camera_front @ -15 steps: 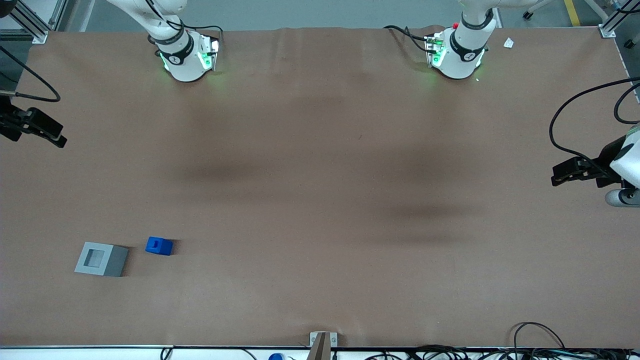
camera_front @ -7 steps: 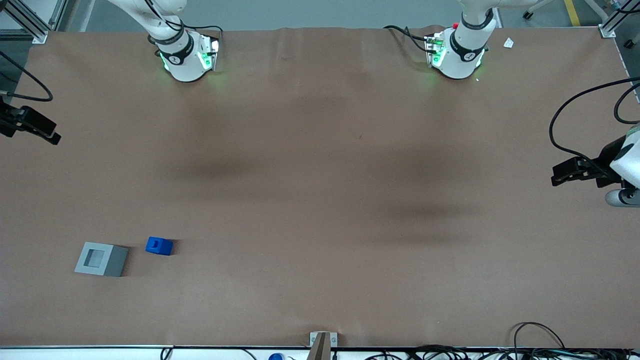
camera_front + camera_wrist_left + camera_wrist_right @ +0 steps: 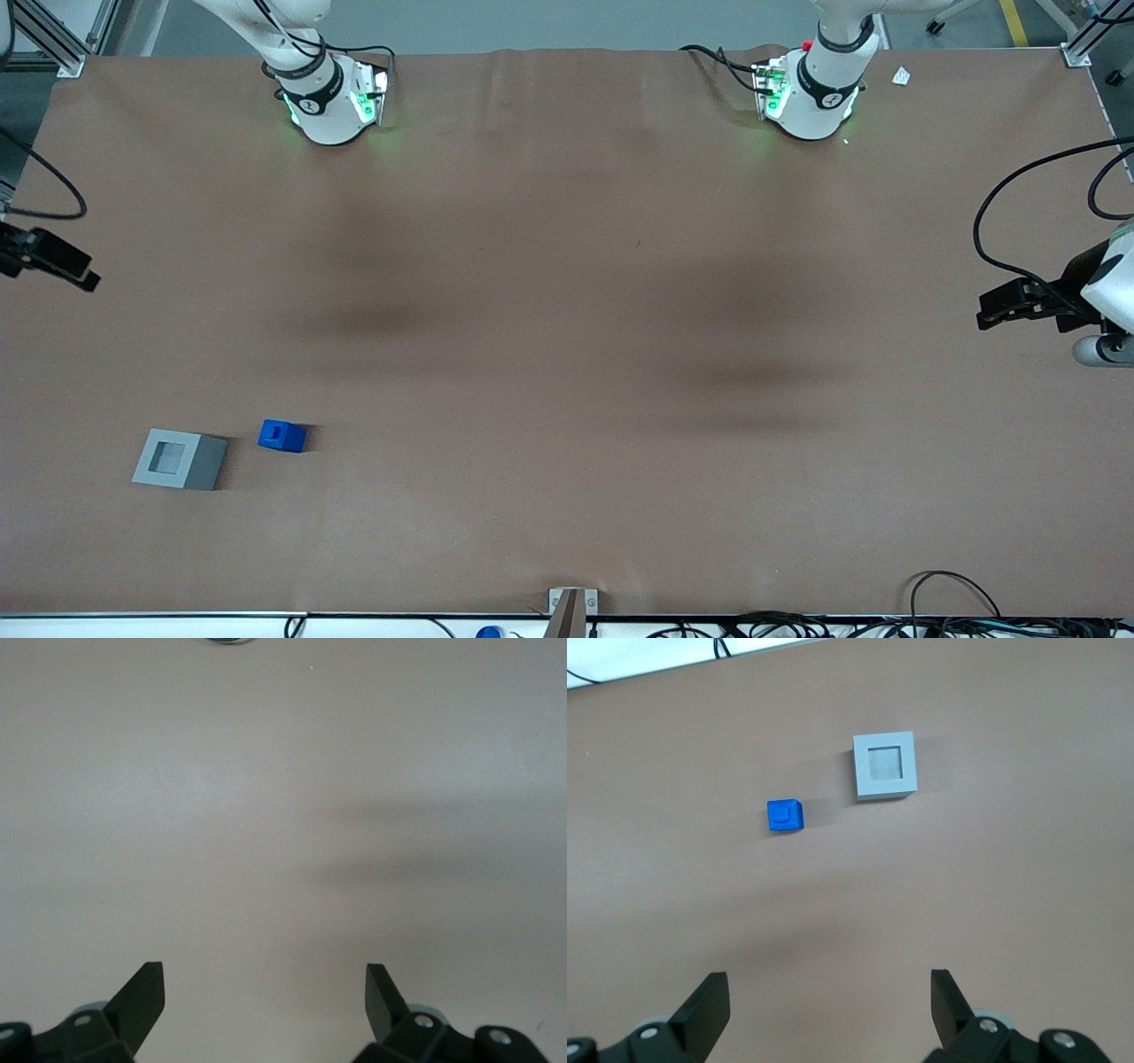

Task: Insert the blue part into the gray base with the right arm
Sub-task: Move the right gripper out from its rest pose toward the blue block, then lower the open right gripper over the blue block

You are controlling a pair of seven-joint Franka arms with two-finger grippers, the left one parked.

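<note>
Small bright-blue plastic block (image 3: 282,436) sits on the brown paper-covered desk (image 3: 567,354), toward the working arm's end, in the part of the desk near the front camera. A small dark notch shows on its top face. Not inserted — it rests on the desk surface, upright, free of any contact.

Square light-gray box (image 3: 180,459) with a square recessed socket in its top stands just beside the blue block, apart from it with a strip of bare desk between, and slightly nearer the front camera. Socket is unoccupied.

The right arm's black two-finger gripper (image 3: 55,257) hangs at the working arm's edge of the desk, well apart from both parts and farther from the front camera than they are. In the wrist view the gripper (image 3: 830,1005) has its fingers (image 3: 709,1005) spread wide, nothing between them — only bare desk in the gap. The same view looks down on the blue block (image 3: 785,815) and the gray box (image 3: 884,765) side by side, both clear of the fingers.

White base of the right arm (image 3: 323,97) stands at the desk edge farthest from the front camera, green lights lit.
</note>
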